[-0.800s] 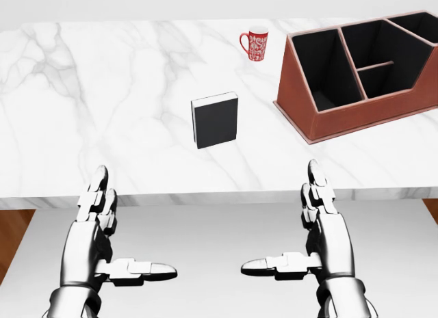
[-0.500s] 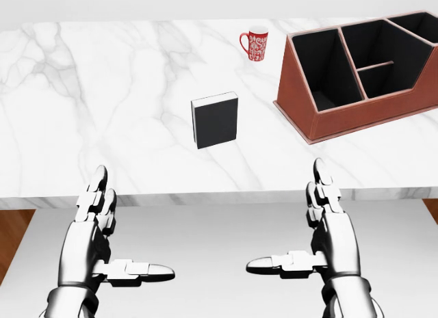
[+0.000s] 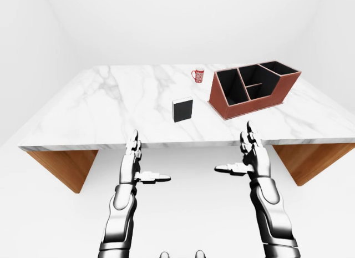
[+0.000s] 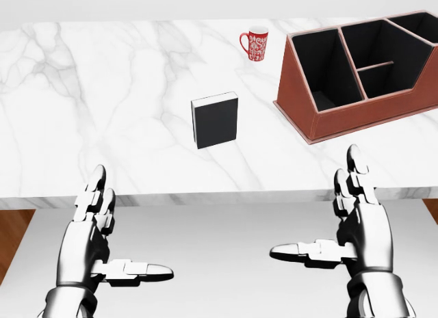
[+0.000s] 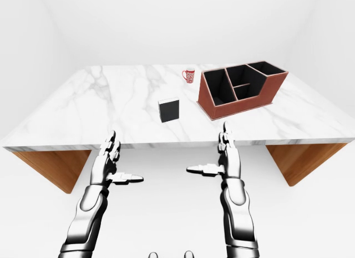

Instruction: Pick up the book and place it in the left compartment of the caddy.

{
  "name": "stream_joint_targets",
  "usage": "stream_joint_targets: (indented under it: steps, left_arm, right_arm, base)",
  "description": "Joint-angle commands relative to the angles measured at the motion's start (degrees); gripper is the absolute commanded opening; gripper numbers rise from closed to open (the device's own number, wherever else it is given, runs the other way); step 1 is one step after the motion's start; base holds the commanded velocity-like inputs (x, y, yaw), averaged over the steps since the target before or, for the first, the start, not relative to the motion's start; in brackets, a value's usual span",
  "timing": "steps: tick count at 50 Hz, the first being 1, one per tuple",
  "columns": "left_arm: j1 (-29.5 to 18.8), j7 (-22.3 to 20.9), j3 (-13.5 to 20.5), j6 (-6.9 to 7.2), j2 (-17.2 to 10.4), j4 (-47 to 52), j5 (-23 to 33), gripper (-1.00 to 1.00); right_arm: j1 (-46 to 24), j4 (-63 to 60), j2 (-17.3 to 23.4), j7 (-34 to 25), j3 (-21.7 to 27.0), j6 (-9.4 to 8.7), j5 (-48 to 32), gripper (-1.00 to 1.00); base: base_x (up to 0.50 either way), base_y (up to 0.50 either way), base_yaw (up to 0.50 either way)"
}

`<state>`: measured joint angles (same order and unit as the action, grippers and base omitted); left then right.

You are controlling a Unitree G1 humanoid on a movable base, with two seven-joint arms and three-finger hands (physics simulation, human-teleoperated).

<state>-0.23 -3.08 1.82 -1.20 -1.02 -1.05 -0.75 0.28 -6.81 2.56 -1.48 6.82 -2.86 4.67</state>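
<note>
Here, in your left-eye view, the book (image 3: 182,110) stands upright on the marble bench (image 3: 111,108), just left of the brown caddy (image 3: 252,91), apart from it, with a red mug (image 3: 198,75) beyond it toward the top of the view. Your left hand (image 3: 138,168) and right hand (image 3: 244,158) both hang below the bench's near edge, fingers spread and thumbs pointing inward, holding nothing. In your head view, the book's dark cover faces you near the middle, well above both hands; the right hand sits higher than the left, its fingertips (image 4: 354,156) overlapping the bench edge in the picture. The caddy's left compartment (image 4: 327,68) is empty. In your right-eye view, wooden supports (image 5: 47,165) show under the bench at both ends.
</note>
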Motion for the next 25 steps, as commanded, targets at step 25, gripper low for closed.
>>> stream_joint_targets:
  steps: [25]
  left_arm:
    - [-0.1, -0.1, 0.0, -0.38, 0.0, -0.5, 0.1, 1.0]
  right_arm:
    - [0.9, -20.1, 16.4, 0.1, 42.6, -2.14, 30.8, 1.0]
  base:
    - [0.0, 0.0, 0.0]
